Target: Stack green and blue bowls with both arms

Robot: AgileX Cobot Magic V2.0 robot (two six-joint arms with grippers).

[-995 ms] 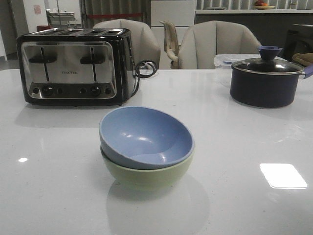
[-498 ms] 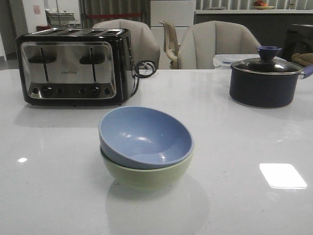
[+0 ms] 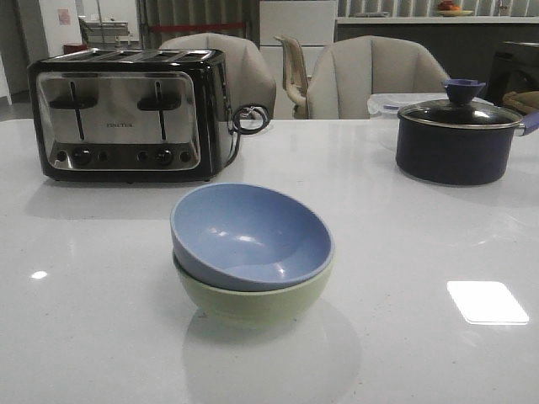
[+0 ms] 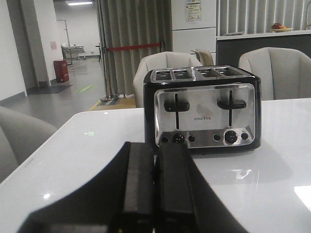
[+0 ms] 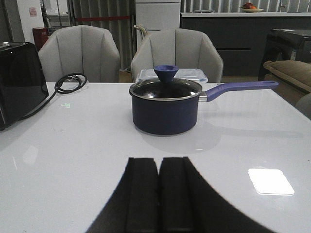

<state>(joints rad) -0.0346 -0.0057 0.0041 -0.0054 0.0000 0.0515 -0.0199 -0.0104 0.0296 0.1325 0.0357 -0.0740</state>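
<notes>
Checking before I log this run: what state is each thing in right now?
blue bowl: nested in the green one, tilted.
green bowl: upright on the table, under the blue.
left claw: shut, empty.
right claw: shut, empty.
pot: lid on.
toaster: levers up, slots empty.

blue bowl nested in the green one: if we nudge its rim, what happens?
The blue bowl sits tilted in the green bowl, so it would probably rock or slide rather than stay put. It looks rigid and smooth, likely slippery. A harder push may shift both bowls.
</notes>
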